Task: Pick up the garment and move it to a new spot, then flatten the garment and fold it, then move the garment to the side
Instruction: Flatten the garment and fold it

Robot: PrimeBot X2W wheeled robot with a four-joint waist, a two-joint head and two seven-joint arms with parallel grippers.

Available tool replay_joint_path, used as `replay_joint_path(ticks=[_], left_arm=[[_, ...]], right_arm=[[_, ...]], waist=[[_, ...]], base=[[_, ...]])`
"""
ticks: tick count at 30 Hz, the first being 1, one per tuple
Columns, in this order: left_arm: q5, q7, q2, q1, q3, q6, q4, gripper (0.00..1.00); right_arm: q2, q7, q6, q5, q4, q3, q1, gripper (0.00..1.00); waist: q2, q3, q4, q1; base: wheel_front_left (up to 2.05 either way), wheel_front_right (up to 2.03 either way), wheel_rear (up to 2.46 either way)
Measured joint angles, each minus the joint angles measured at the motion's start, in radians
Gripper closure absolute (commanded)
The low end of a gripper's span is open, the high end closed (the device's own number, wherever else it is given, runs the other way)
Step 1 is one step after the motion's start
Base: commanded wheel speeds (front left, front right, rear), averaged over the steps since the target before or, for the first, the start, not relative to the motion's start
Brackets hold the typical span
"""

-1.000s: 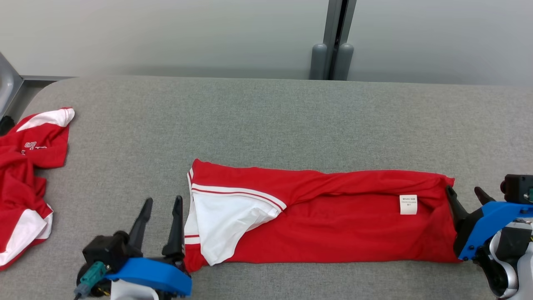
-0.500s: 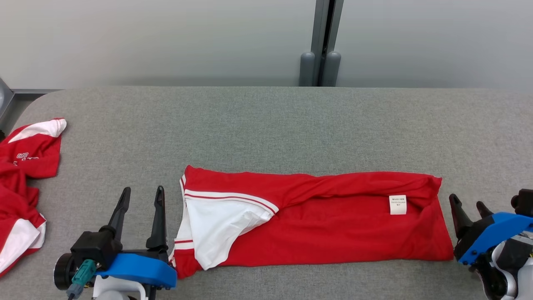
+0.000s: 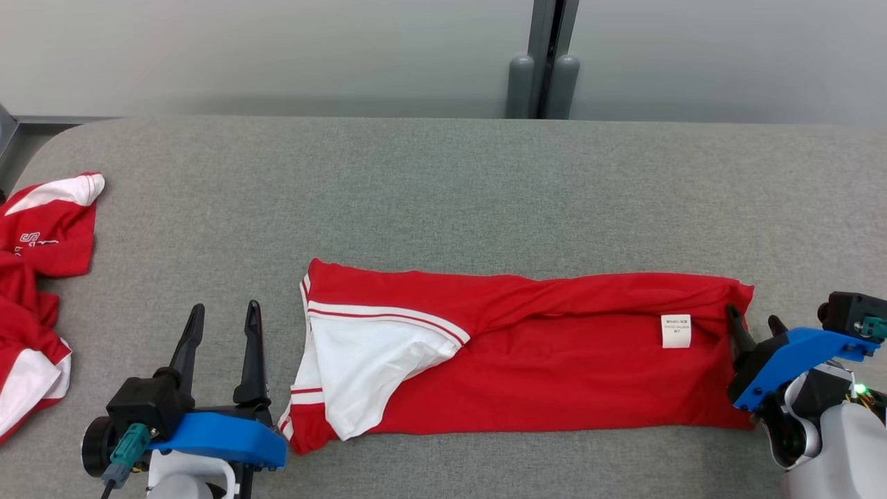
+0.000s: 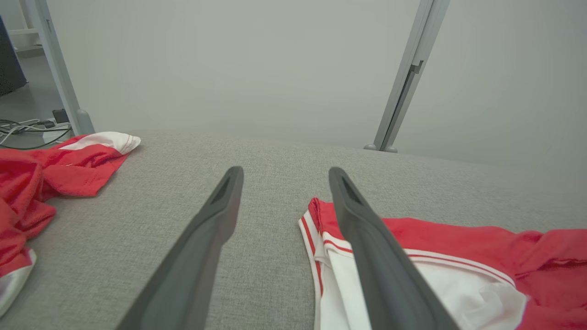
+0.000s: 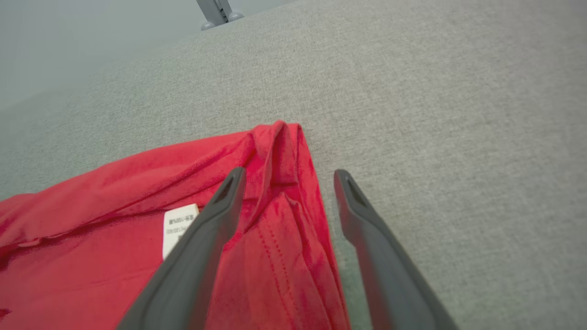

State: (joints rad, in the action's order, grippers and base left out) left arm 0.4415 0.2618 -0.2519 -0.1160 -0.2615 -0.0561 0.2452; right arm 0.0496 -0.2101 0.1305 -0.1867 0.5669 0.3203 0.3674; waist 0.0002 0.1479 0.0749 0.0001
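1. The red jersey garment with a white striped panel (image 3: 527, 353), folded into a long band, looks light, limp and slightly slippery. It will likely sag open unless it is pinched through all its layers at the two short ends.
2. It lies lengthwise near the front edge of the grey fabric-covered bench (image 3: 443, 194).
3. The left gripper (image 3: 223, 308) is spread wide and empty, just beside the band's white left end.
4. The right gripper (image 3: 752, 315), also spread and empty, straddles the right end, with one finger over cloth and the other over bare bench.
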Motion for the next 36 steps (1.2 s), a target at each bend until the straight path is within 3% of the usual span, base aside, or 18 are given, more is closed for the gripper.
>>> replay_joint_path(ticks=[12, 13, 14, 15, 25, 30, 36], left_arm=[[-0.003, 0.000, 0.015, -0.028, 0.007, 0.021, 0.008, 0.00], [-0.003, 0.000, 0.018, -0.028, 0.007, 0.021, 0.008, 0.00], [-0.004, 0.000, 0.021, -0.028, 0.007, 0.021, 0.008, 0.00], [-0.006, 0.000, 0.024, -0.027, 0.007, 0.021, 0.008, 0.00], [-0.010, 0.000, 0.026, -0.023, 0.019, 0.022, 0.012, 0.00], [-0.001, 0.000, 0.024, -0.014, 0.021, 0.023, 0.009, 0.00], [0.001, 0.000, 0.025, -0.010, 0.018, 0.022, 0.008, 0.00]], right_arm=[[0.001, 0.050, 0.000, 0.174, 0.206, 0.080, 0.106, 0.00], [0.002, 0.049, 0.000, 0.192, 0.216, 0.080, 0.111, 0.13], [0.003, 0.049, 0.000, 0.195, 0.227, 0.079, 0.119, 0.74], [0.003, 0.049, 0.000, 0.199, 0.238, 0.074, 0.124, 1.00], [-0.006, 0.094, 0.002, 0.249, 0.233, 0.106, 0.127, 1.00], [-0.004, 0.081, 0.001, 0.306, 0.111, 0.183, 0.105, 1.00], [0.004, -0.008, 0.001, 0.383, -0.080, 0.260, 0.055, 1.00]], waist=[[0.0000, 0.051, 0.038, 0.0000], [-0.0001, 0.053, 0.040, -0.0001], [-0.0001, 0.055, 0.042, 0.0000], [-0.0001, 0.056, 0.044, -0.0001], [0.0000, 0.043, 0.031, 0.0000], [0.0000, 0.028, 0.013, 0.0000], [0.0000, 0.010, 0.003, -0.0001]], base=[[0.00, 0.00, 0.00], [0.00, 0.00, 0.00], [0.00, 0.00, 0.00], [0.00, 0.00, 0.00], [0.00, 0.00, 0.00], [0.00, 0.00, 0.00], [0.00, 0.00, 0.00]])
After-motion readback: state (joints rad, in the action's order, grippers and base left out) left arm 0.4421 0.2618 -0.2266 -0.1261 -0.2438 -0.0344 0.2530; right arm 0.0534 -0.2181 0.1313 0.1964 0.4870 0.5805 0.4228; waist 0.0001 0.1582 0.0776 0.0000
